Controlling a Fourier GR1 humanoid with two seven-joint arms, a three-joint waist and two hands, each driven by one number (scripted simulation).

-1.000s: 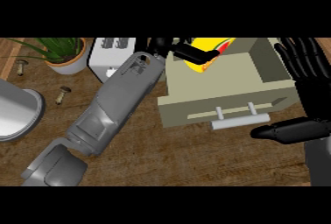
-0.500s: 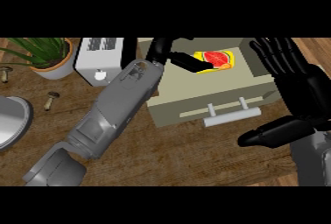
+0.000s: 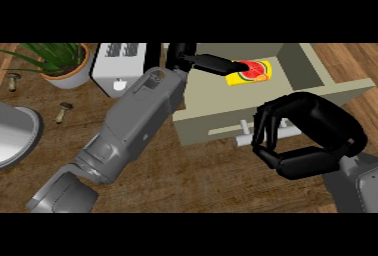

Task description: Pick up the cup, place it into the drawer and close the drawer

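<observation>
The cup [image 3: 251, 72] – yellow, with a red and green picture on its side – is seen lying tilted inside the open drawer [image 3: 210, 122], towards the drawer's far end and between its two side walls. The cup's left end is met by the black left hand [image 3: 198, 60], which is brought in over the drawer's left wall at the end of a grey forearm stretched up from the lower left corner. Whether this hand is clamped on the cup or only laid against it cannot be told from above, since much of the contact is hidden by the hand itself.

The drawer is pulled well out over the wooden worktop [image 3: 192, 175]. At its pale front the white handle [image 3: 241, 139] is crossed by the right hand [image 3: 325, 132], whose fingers [image 3: 264, 125] are curled in front of the bar, a short white length of which shows inside the curl. The thumb is folded below, near the front's lower edge.

To the left of the drawer a white toaster [image 3: 122, 65] is set – a potted plant [image 3: 63, 65] just beside it. Further left, part of a grey round vessel [image 3: 15, 140] is cut off by the view's edge.
</observation>
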